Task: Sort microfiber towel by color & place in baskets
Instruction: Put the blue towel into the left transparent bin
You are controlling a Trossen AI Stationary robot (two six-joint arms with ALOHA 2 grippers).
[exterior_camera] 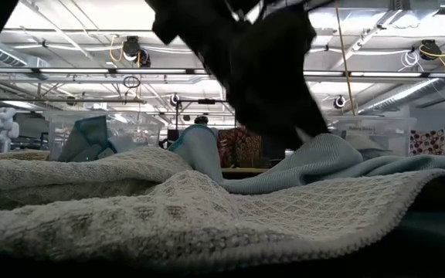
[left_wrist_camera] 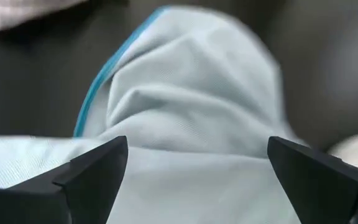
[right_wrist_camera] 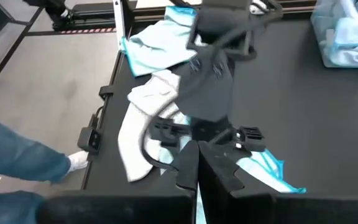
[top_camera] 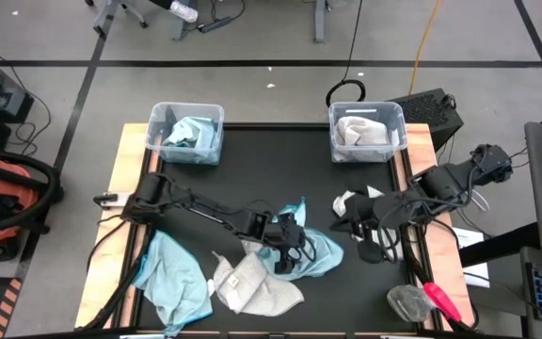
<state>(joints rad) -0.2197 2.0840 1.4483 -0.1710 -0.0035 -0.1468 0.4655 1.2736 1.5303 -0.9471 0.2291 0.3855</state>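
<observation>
While the blue towel [top_camera: 310, 252] lies bunched mid-table, touching the white towel [top_camera: 252, 282], I hold the left gripper [top_camera: 290, 247] spread wide right over it. The right gripper [top_camera: 360, 229] waits clenched, empty. If I close low, I may pinch both towels and mix colours in the baskets [top_camera: 186, 133].

Bare black mat [top_camera: 280, 160] lies open between both baskets; towels [top_camera: 252, 282] crowd the near edge.
</observation>
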